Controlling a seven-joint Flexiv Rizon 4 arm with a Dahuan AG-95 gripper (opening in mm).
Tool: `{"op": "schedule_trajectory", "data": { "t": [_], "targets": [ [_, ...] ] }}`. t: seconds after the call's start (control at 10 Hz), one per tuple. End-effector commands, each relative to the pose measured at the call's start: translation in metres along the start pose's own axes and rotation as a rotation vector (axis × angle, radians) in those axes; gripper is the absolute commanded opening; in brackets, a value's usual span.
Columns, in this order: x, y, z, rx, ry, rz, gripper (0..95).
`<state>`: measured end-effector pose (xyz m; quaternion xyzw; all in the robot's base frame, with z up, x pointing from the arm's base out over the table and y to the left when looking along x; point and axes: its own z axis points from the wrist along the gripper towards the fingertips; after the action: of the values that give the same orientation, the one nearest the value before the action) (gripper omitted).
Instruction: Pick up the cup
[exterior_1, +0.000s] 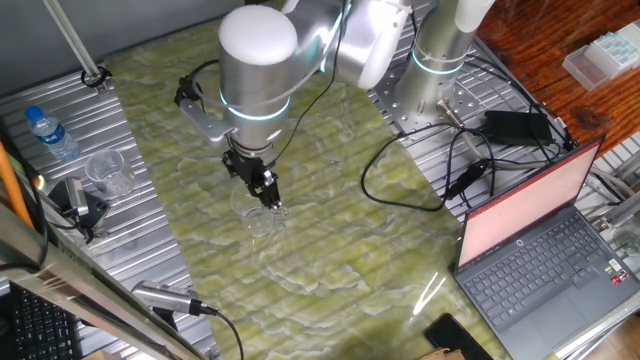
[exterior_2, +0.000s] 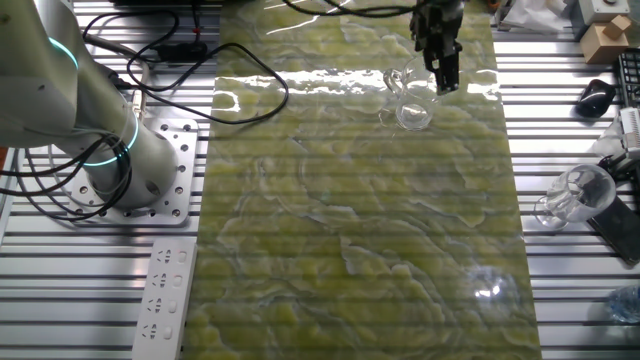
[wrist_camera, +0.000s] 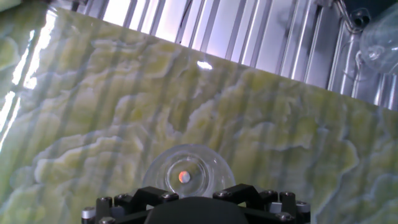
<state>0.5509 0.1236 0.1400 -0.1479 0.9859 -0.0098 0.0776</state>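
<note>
One fixed view: gripper (exterior_1: 267, 192), frame centre, directly above cup (exterior_1: 259, 220) on green mat (exterior_1: 330, 250); finger spacing unclear.
Other fixed view: cup (exterior_2: 411, 102) top centre, beside gripper (exterior_2: 446, 75).
Hand view: cup (wrist_camera: 188, 175) bottom centre, upright, seen rim-on.

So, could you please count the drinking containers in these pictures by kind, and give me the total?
Clear cups: 2, the cup under the gripper on the green mat, and the other clear cup on the metal table beside the mat.
Water bottles: 1, the bottle with a blue cap.
Total: 3
</note>
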Motion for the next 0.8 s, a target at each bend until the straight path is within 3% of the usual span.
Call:
{"op": "schedule_trajectory", "data": {
  "t": [0.1, 0.3, 0.8],
  "targets": [
    [-0.0007, 0.0014, 0.0031, -0.06, -0.015, -0.008, 95.0],
    [-0.0009, 0.0028, 0.0062, -0.088, -0.028, -0.035, 95.0],
    [0.0037, 0.005, 0.0065, -0.105, -0.042, -0.09, 95.0]
  ]
}}
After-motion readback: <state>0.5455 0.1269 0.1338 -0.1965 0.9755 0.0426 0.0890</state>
